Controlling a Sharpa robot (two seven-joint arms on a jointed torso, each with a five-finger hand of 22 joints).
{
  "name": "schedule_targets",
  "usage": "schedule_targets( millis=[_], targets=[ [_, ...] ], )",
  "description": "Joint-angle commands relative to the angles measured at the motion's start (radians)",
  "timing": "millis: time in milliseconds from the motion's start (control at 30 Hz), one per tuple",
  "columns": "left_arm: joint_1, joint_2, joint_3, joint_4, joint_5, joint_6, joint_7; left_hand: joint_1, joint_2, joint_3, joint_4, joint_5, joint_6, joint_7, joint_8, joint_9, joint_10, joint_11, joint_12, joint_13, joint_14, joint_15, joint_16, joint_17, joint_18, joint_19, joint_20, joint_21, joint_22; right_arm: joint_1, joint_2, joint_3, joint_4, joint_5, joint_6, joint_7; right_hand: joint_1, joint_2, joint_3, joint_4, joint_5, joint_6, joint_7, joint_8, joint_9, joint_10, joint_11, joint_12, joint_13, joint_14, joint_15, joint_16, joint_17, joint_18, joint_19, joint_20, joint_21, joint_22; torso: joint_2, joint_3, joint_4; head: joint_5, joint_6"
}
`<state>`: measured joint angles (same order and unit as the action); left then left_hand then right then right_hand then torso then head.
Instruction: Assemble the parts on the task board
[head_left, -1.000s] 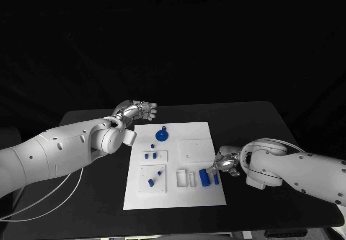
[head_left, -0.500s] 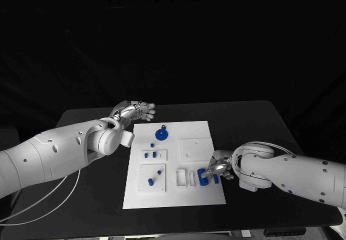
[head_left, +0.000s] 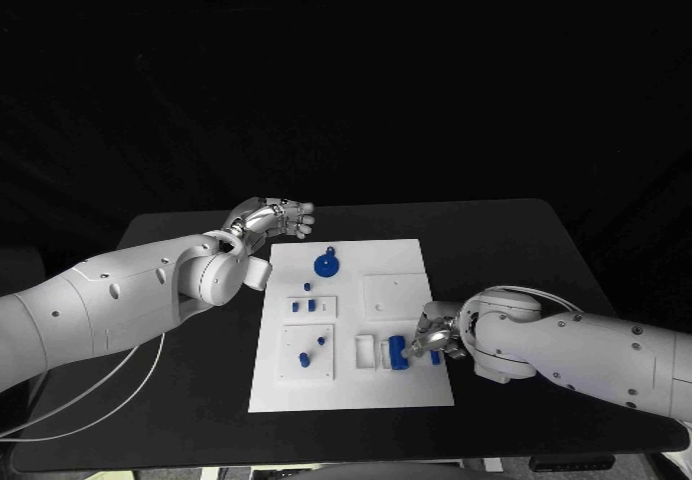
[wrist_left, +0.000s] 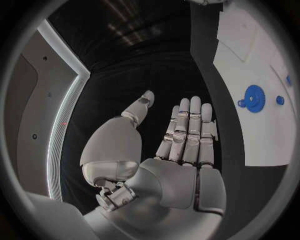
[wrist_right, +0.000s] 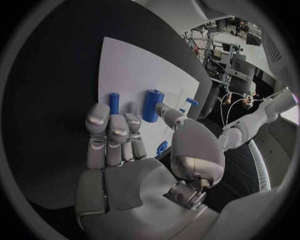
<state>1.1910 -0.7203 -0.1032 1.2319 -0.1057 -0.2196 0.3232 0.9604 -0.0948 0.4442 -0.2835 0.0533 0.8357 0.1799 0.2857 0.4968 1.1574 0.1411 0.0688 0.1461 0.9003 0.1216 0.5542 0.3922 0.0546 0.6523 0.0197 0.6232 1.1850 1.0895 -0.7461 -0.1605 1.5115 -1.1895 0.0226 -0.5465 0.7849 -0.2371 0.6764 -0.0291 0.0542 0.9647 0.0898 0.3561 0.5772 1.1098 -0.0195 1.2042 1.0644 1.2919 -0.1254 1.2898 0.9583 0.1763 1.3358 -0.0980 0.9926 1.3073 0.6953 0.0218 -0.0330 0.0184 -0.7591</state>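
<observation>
Overhead head camera, two close wrist cameras

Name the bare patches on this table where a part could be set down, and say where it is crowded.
Free: black table right of the task board; also the board's near strip. Crowded: the board's right edge, where the right hand hovers at blue cylinders; the far left corner holds the left hand.

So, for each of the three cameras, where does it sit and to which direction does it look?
Head view: on the robot's head, looking down at the task board; both arms enter.
Left wrist view: behind the left hand, open beside the board; blue gear beyond.
Right wrist view: behind the right hand, facing two blue cylinders near its fingertips.
Shared: head and left wrist views both show the gear.
</observation>
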Motion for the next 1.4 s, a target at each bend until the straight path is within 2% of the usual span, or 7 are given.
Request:
schedule_targets(
  millis=[33,300,533,967,1100,1267,1400],
  targets=[
    [0.001,0.002,0.001,0.003,0.000,0.017,0.015,-0.006,0.002,-0.006,0.000,0.000,-0.009,-0.001,-0.001,-0.002,-0.008,-0.001,-0.001,-0.002,-0.007,0.000,-0.006,0.001,0.012,-0.008,0.001,-0.004,0.002,-0.005,0.011,0.000,-0.001,-0.028,-0.011,0.003,-0.004,-0.010,0.007,0.005,-0.005,0.001,0.006,-0.008,0.002,0.005,0.003,-0.004,0.001,0.004,0.001,0.001,0.002,0.085,-0.006,-0.002,0.004,0.019,0.000,-0.0003,-0.0014,0.002,-0.001],
    [0.001,0.002,0.001,0.003,0.000,0.016,0.013,-0.007,0.003,-0.007,0.001,0.000,-0.010,0.000,-0.001,-0.002,-0.009,-0.001,-0.001,-0.002,-0.007,0.001,-0.007,0.003,0.012,-0.008,0.002,-0.005,0.002,-0.009,0.027,0.000,-0.001,-0.006,-0.007,0.004,-0.030,-0.014,-0.009,0.021,-0.005,-0.004,0.007,-0.015,0.003,0.006,0.004,-0.004,0.004,0.005,0.003,0.000,0.004,0.085,-0.006,-0.002,0.008,0.018,0.000,-0.0009,-0.0018,0.001,-0.002],
    [0.001,0.002,0.001,0.011,0.000,0.012,0.004,-0.005,0.006,-0.007,0.000,0.001,-0.010,0.000,-0.001,-0.003,-0.009,-0.001,-0.001,-0.002,-0.007,0.001,-0.008,0.004,0.012,-0.007,0.002,-0.006,0.002,-0.015,0.050,-0.001,-0.019,0.005,-0.012,0.002,-0.047,0.000,-0.032,0.026,-0.005,-0.006,0.008,-0.020,0.005,0.005,0.005,-0.005,0.007,0.004,0.004,0.000,0.007,0.085,-0.010,-0.004,0.010,0.018,0.001,-0.0015,-0.0009,0.000,-0.003],
    [0.001,0.000,0.001,0.014,0.000,0.011,0.003,-0.004,0.007,-0.007,0.000,0.001,-0.010,0.000,-0.001,-0.003,-0.010,-0.001,-0.001,-0.003,-0.007,0.001,-0.009,0.005,0.013,-0.007,0.002,-0.006,0.002,-0.027,0.080,-0.006,-0.049,0.008,-0.007,0.003,-0.024,0.029,-0.038,-0.001,-0.005,-0.005,0.008,-0.025,0.009,0.004,0.005,-0.006,0.011,0.004,0.003,-0.002,0.011,0.085,-0.015,-0.007,0.014,0.018,0.001,-0.0020,-0.0011,0.002,-0.004],
    [0.001,-0.002,0.001,0.015,0.000,0.011,0.001,-0.003,0.008,-0.007,0.000,0.001,-0.010,0.000,-0.001,-0.003,-0.010,-0.001,-0.001,-0.003,-0.007,0.001,-0.009,0.005,0.013,-0.007,0.002,-0.007,0.003,-0.027,0.073,-0.007,-0.048,0.008,-0.016,0.003,0.024,0.055,-0.004,-0.033,-0.005,0.000,0.007,-0.026,0.011,0.006,0.004,-0.007,0.012,0.005,0.002,-0.003,0.012,0.085,-0.016,-0.009,0.016,0.018,0.000,-0.0016,-0.0014,0.005,-0.005],
    [0.001,-0.004,0.001,0.015,0.000,0.010,0.001,-0.002,0.010,-0.007,0.000,0.001,-0.010,0.000,-0.001,-0.003,-0.009,-0.001,0.000,-0.003,-0.006,0.001,-0.010,0.006,0.013,-0.007,0.002,-0.007,0.003,-0.027,0.065,-0.007,-0.044,0.008,-0.033,0.008,0.071,0.108,0.047,-0.077,-0.005,0.012,0.005,-0.025,0.013,0.009,0.003,-0.009,0.012,0.005,0.002,-0.004,0.013,0.084,-0.018,-0.003,0.019,0.019,0.000,-0.0015,-0.0019,0.006,-0.005],
    [0.001,-0.004,0.001,0.016,0.000,0.010,0.001,-0.002,0.010,-0.007,0.000,0.001,-0.010,0.000,-0.001,-0.003,-0.009,-0.001,0.000,-0.003,-0.006,0.001,-0.010,0.007,0.013,-0.007,0.002,-0.007,0.003,-0.027,0.052,-0.007,-0.029,0.036,-0.049,0.007,0.072,0.120,0.059,-0.092,-0.004,0.019,0.005,-0.025,0.014,0.011,0.002,-0.010,0.012,0.006,0.003,-0.005,0.013,0.084,-0.018,0.002,0.022,0.019,0.000,-0.0009,-0.0024,0.010,-0.004]
  ],
)
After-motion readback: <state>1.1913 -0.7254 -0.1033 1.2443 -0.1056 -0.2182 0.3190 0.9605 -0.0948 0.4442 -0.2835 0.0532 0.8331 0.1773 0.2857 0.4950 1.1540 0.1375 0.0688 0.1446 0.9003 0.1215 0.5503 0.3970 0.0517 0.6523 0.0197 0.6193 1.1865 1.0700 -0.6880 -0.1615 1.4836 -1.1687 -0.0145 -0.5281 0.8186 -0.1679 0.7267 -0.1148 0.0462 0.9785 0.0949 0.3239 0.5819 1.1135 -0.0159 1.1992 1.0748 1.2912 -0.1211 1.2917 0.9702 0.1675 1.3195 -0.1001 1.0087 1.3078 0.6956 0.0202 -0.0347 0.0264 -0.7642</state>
